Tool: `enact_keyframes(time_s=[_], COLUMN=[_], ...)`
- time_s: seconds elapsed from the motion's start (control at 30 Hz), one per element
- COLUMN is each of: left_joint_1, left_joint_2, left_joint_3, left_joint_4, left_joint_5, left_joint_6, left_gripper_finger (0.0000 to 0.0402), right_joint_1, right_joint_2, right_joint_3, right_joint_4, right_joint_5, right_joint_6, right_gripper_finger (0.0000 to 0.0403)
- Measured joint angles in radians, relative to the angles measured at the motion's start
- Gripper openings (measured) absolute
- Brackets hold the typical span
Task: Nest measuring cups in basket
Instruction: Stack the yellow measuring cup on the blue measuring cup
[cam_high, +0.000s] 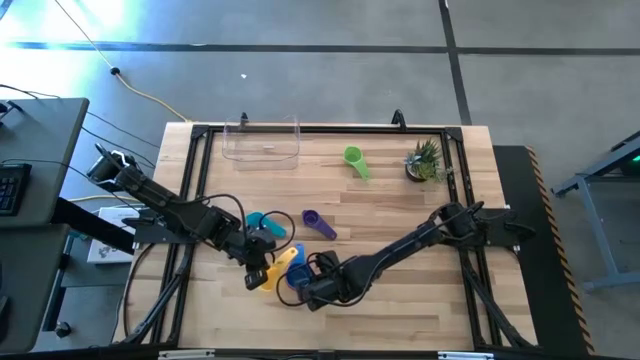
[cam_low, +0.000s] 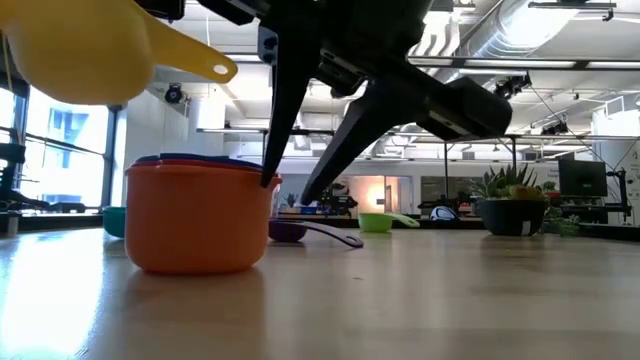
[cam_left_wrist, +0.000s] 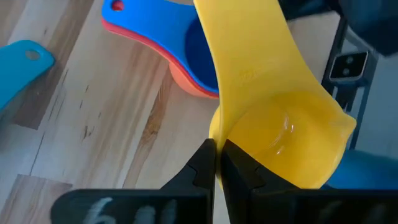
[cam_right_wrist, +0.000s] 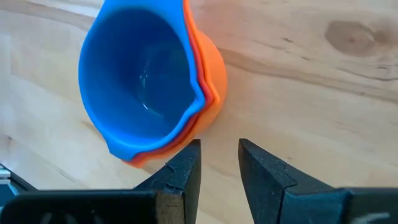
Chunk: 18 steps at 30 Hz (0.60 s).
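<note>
My left gripper (cam_left_wrist: 216, 146) is shut on a yellow measuring cup (cam_left_wrist: 280, 130), which hangs above the table near its front edge (cam_low: 80, 50). Just right of it, a blue cup (cam_right_wrist: 140, 74) sits nested in an orange cup (cam_low: 195, 215) that stands on its base on the table. My right gripper (cam_right_wrist: 219, 146) stands open beside this stack with nothing between its fingers. Farther back, a teal cup (cam_high: 262, 222), a purple cup (cam_high: 318, 222) and a green cup (cam_high: 355, 160) lie on the table. The clear basket (cam_high: 262, 140) stands at the far edge. My left gripper pinches the yellow cup's wall at the rim (cam_left_wrist: 217, 127), close to where the handle (cam_left_wrist: 249, 56) joins the bowl. The fingers slant down from the table's left. The cup is lifted clear, tilted, its handle pointing away from the fingers. My right gripper has one finger (cam_right_wrist: 186, 162) close to the orange cup's lip (cam_right_wrist: 155, 155); whether it touches, I cannot tell.
A small potted plant (cam_high: 425, 160) stands at the far right. The teal and purple cups lie between the stack and the basket, and bare wood toward the right edge. The two arms are close together at the table's front.
</note>
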Motion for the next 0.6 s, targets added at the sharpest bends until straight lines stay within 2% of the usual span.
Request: enact_keyframes(time_s=[0.2,0.33,0.6], left_joint_1=[0.000,0.000,-0.005], left_joint_2=[0.000,0.000,0.000], left_joint_3=[0.000,0.000,0.000], left_joint_4=[0.005,0.006,0.009], left_joint_5=[-0.012,-0.020,-0.045], left_joint_6=[-0.070,-0.122,-0.284], left_gripper_finger=[0.0005,0.0005,0.0005], right_joint_1=[0.001,0.001,-0.030], right_joint_2=[-0.012,-0.035,-0.100], right_joint_3=[0.000,0.000,0.000], right_joint_4=[-0.015,-0.091,-0.283], right_joint_5=[0.000,0.027,0.036], right_joint_6=[0.018,0.010,-0.129], right_gripper_finger=[0.0099,0.0098,0.0098])
